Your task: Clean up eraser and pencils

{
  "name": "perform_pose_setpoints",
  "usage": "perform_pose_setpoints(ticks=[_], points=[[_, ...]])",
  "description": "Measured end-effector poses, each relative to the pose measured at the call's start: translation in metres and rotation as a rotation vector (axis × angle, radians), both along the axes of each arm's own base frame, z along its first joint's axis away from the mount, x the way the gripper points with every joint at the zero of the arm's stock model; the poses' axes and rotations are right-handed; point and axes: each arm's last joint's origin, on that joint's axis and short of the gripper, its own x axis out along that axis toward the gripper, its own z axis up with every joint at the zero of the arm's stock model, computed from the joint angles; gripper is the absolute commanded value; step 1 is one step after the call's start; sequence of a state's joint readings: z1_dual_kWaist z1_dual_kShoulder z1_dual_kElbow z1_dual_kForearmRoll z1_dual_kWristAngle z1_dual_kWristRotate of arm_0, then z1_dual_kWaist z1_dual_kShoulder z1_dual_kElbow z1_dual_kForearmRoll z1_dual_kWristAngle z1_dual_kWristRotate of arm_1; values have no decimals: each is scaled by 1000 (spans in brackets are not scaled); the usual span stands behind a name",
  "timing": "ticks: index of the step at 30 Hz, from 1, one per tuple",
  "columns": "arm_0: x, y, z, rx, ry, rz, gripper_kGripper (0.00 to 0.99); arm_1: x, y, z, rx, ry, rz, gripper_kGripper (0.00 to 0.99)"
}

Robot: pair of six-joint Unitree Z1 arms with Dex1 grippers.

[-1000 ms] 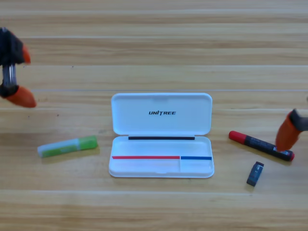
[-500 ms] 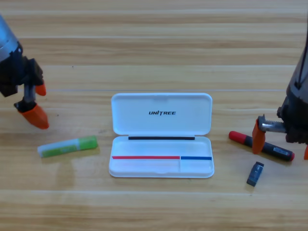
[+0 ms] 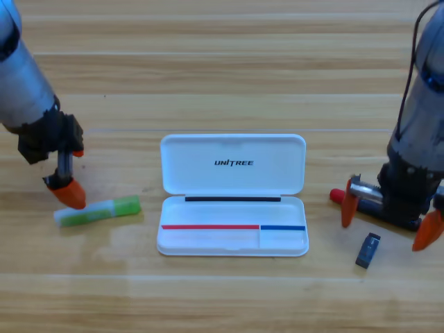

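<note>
We judge nothing is put away yet: the white plastic UNITREE case (image 3: 233,198) lies open at centre. The lime-green pencil (image 3: 98,211) lies left of it under the left gripper (image 3: 67,173), jaws apart. The right gripper (image 3: 388,216), spread wide, straddles the red-capped black pencil (image 3: 340,195), probably without touching it; the small dark rectangular eraser (image 3: 368,250) lies just below. The wooden table (image 3: 222,69) offers open room all around.

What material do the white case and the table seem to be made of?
The white rectangular hinged case looks like smooth moulded plastic: uniform colour, rounded corners, printed logo, slight sheen. The light brown plank table looks like wood or a wood-look laminate: grain streaks and board seams show, but which one cannot be told.
</note>
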State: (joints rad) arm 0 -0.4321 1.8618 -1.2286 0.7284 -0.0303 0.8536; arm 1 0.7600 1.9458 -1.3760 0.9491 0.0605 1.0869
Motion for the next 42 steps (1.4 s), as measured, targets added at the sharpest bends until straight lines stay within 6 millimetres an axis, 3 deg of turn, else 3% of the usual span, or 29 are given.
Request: perform_pose_setpoints(ticks=[22,29,34,37,41,42], points=[[-5,-20,-27,23,-16,-60,957,7,4,-45,-32,-18,-49,861],[-5,-20,-27,21,-20,-60,939,9,6,-53,-41,-7,-62,752],[-8,-19,-33,23,-14,-60,933,9,6,-53,-30,5,-63,485],[-8,-18,-37,20,-22,-60,933,9,6,-53,-23,12,-63,405],[-10,-17,-40,21,-20,-60,931,8,7,-53,-6,27,-62,400],[-10,-17,-41,22,-18,-60,930,8,8,-53,3,35,-61,337]])
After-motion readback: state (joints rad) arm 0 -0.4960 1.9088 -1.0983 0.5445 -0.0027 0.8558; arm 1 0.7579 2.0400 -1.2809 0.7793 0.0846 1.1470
